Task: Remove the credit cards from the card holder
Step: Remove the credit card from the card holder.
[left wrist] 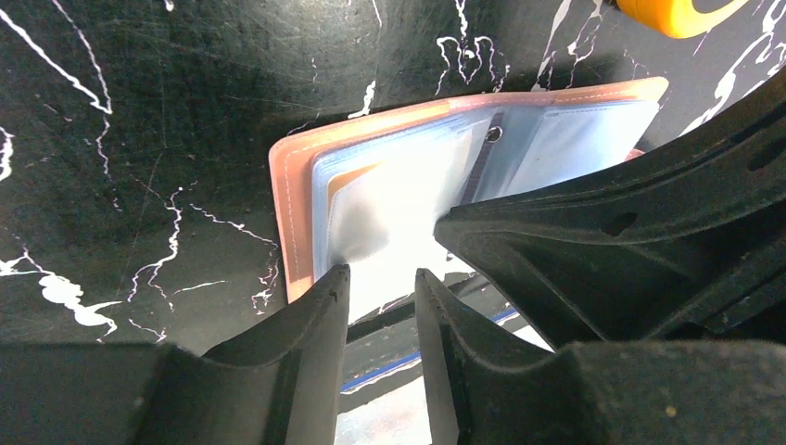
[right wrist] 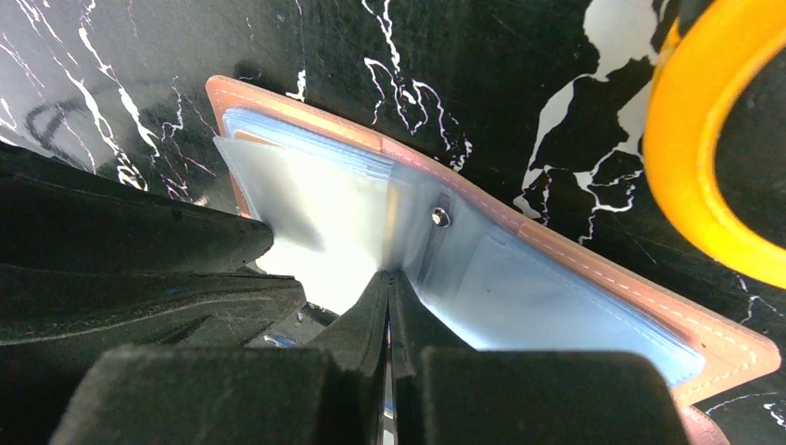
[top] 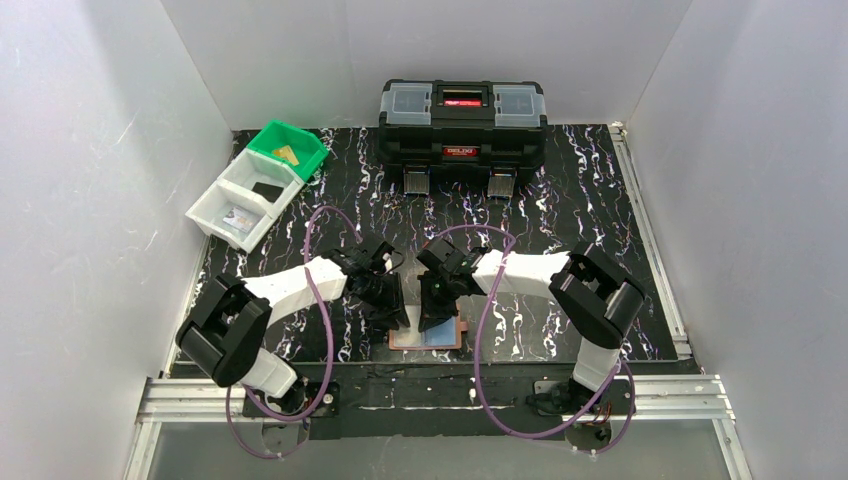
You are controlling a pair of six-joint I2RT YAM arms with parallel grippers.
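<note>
Top view: the left gripper (top: 392, 316) and right gripper (top: 437, 318) partly cover the card holder (top: 425, 343); much of its open inside shows just in front of them. Contents of the bins (top: 212, 232), well beyond the left gripper, are too small to identify. Left wrist view: glare washes out the sleeve (left wrist: 389, 218) ahead of the fingertips, so contact cannot be determined. The right gripper masks the holder's right half. The yellow ring-shaped object is cut off by the upper edge
</note>
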